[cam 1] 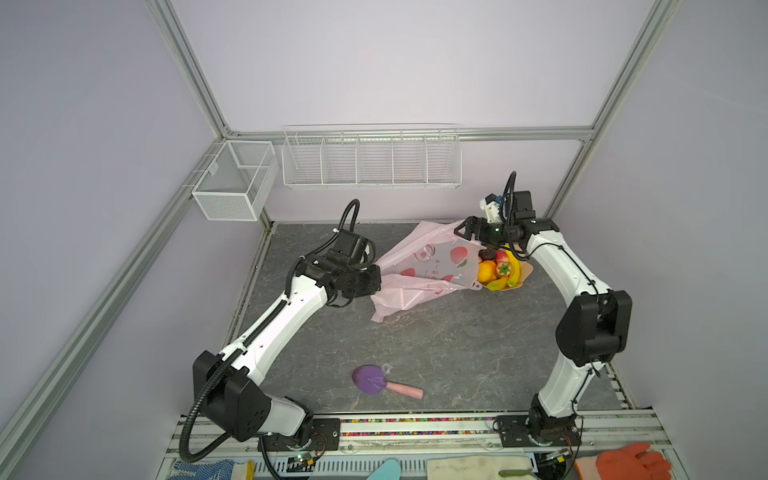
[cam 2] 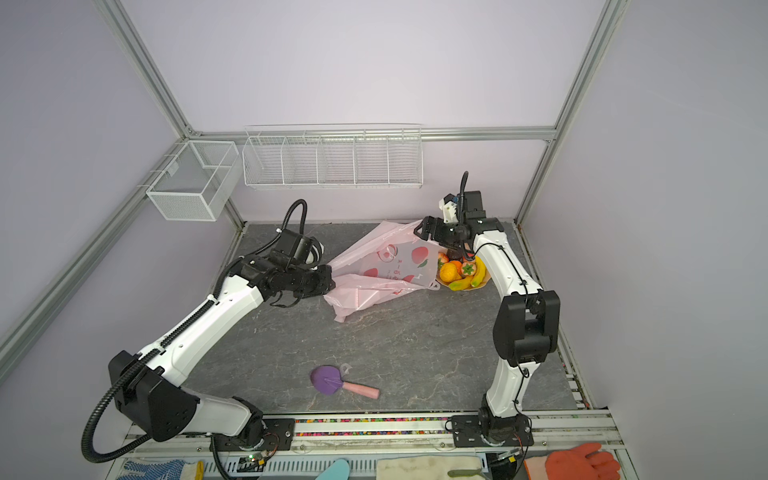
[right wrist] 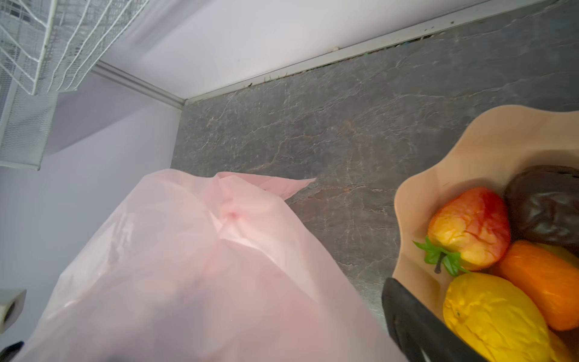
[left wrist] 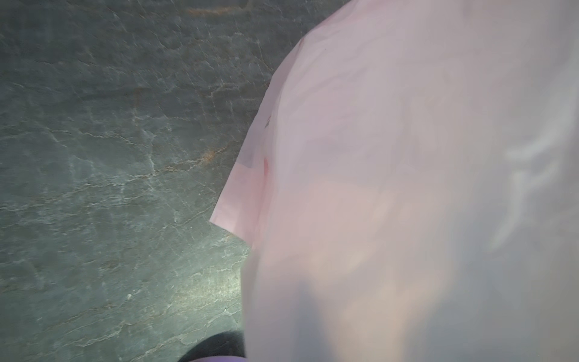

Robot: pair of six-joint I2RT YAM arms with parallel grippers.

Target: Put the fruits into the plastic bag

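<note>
Left tool: jaws closed on the left edge of the bag. In the left wrist view the pink film fills most of the frame, so I cannot see the fingertips themselves.

Right tool: jaws wide, holding nothing, poised above the bag's far right corner. In the right wrist view one black finger shows just beside the bowl, and bag film lies loose between the jaws.

The bag sits crumpled on the bench at far centre, stretched between the two tools. Its printed clear panel faces up.

The fruits are heaped in the bowl, just right of the bag and under the right arm's wrist; none is in the bag yet. I can make out:
- a strawberry
- a dark ball
- an orange
- a yellow fruit
- a banana, lying along the bowl's right side in both top views

A purple utensil with a pink handle lies flat on the near part of the bench, well apart from the bag and both tools.
</note>
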